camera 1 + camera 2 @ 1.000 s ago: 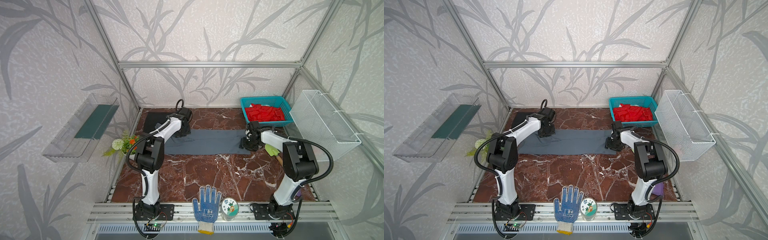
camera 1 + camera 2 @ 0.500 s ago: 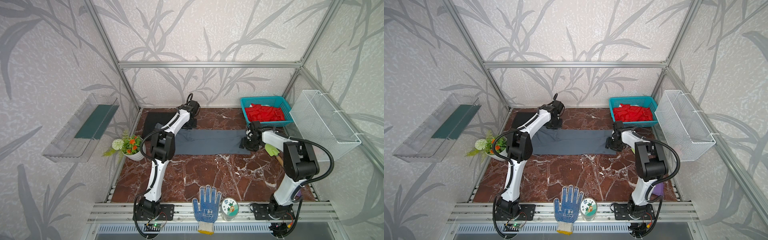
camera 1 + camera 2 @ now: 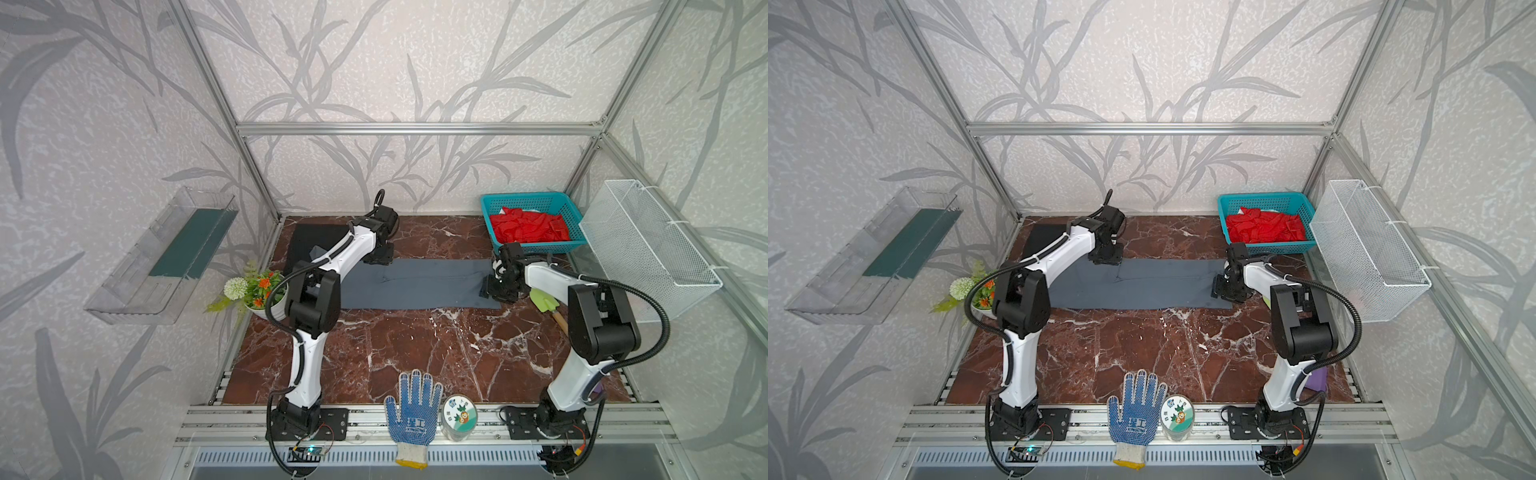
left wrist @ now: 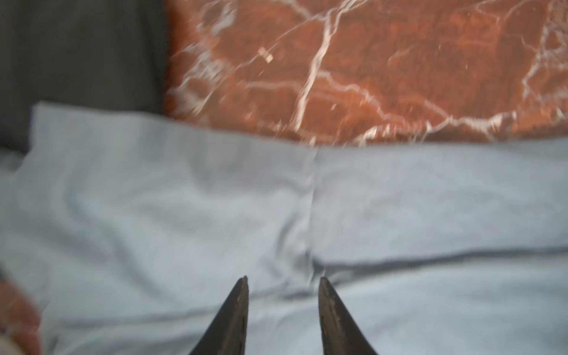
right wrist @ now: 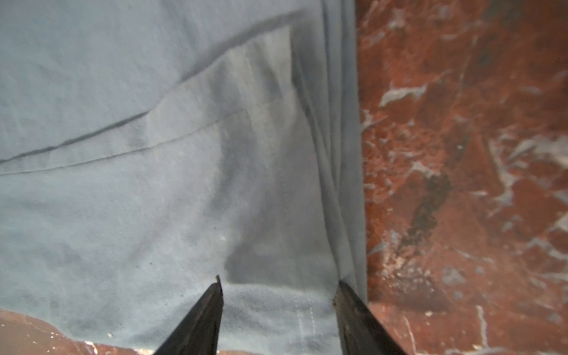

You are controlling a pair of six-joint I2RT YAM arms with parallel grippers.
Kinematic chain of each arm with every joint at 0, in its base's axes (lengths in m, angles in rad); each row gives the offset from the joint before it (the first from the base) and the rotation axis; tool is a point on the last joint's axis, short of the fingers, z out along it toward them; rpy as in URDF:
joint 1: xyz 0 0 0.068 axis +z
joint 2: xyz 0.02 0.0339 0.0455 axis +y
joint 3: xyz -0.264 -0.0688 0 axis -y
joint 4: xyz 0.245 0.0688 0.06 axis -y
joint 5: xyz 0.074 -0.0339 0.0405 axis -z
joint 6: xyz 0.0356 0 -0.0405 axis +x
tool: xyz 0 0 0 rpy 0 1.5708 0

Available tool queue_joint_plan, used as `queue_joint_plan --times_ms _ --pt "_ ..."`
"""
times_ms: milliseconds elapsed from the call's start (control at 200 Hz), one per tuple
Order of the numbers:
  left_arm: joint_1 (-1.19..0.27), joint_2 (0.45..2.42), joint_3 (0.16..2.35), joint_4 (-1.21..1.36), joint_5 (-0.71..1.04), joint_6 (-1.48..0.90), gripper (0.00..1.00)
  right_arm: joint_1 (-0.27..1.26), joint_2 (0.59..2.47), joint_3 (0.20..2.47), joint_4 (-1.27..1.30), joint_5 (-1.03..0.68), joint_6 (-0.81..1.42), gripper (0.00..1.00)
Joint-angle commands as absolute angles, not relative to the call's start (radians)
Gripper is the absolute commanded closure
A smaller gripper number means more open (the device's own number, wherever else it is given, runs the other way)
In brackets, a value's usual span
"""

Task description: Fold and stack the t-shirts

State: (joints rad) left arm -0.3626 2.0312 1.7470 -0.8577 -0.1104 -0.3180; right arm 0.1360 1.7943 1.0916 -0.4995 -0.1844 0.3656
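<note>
Grey shirt [image 3: 415, 284] lies across the bench [image 3: 415, 353], long axis left to right; black shirt [image 3: 307, 245] lies at its left end. Left tool [image 3: 378, 261] and right tool [image 3: 493, 287], jaws apart, stand over its back edge and right end respectively.

- Glove [image 3: 413, 409]: pale mark of two characters printed on the blue palm, seen in both top views; too small to read surely.
- Round lid [image 3: 459, 411]: cartoon print with small characters, illegible.
- No other text legible.
</note>
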Motion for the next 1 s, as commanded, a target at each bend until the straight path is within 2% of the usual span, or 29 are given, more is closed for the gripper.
queue_joint_plan --times_ms 0,135,275,430,615,850,995 --pt "-0.25 1.87 1.581 -0.811 -0.122 -0.401 0.61 0.129 1.772 1.078 -0.554 -0.141 0.341 0.4" --pt "-0.064 1.74 1.361 -0.807 -0.103 -0.459 0.61 0.126 1.765 1.078 -0.567 -0.133 0.331 0.4" --pt "0.033 1.7 1.273 -0.82 -0.118 -0.444 0.6 0.123 1.725 1.058 -0.567 -0.107 0.333 0.4" --pt "0.066 1.739 1.262 -0.822 -0.199 -0.44 0.6 0.096 1.713 1.039 -0.572 -0.084 0.33 0.4" --pt "0.085 1.783 1.256 -0.802 -0.191 -0.435 0.6 0.066 1.667 1.022 -0.574 -0.098 0.324 0.39" --pt "0.086 1.831 1.24 -0.743 -0.118 -0.431 0.6 0.059 1.695 1.032 -0.568 -0.114 0.334 0.39" --pt "0.085 1.836 1.232 -0.734 -0.102 -0.426 0.66 0.055 1.699 1.031 -0.555 -0.126 0.345 0.4"
